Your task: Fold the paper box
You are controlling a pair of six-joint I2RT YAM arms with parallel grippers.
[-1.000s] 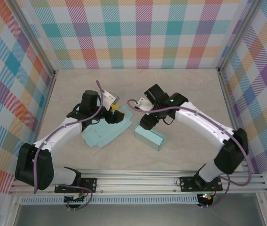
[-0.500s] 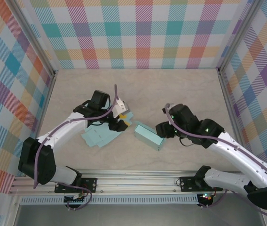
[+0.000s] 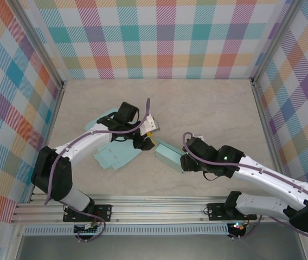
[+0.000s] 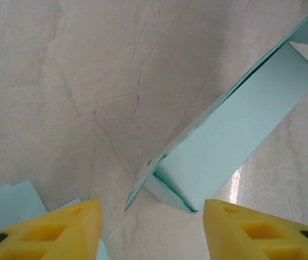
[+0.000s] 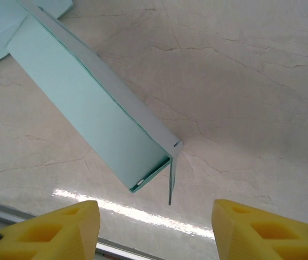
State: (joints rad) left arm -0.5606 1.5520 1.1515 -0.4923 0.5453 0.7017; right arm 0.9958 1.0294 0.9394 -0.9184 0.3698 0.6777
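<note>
Marble-look tabletop [image 3: 208,103], plaid walls [image 3: 165,38]. Item: teal paper box [image 3: 169,156], mid-table, lying as an open-ended sleeve, end flaps not yet tucked. L gripper [image 4: 151,227] at far-left end, R gripper [image 5: 154,230] at near-right end; both w/ jaws parted, empty. Rec.: brace one end, press opposite flap in squarely. Adj.: flat teal blanks [image 3: 116,157].

Count on inspection: one paper box [image 3: 170,156], lying between the left gripper [image 4: 153,225] and the right gripper [image 5: 154,222]. Flat teal sheets [image 3: 115,156] beside the left gripper: at least two, overlap prevents an exact count.
</note>
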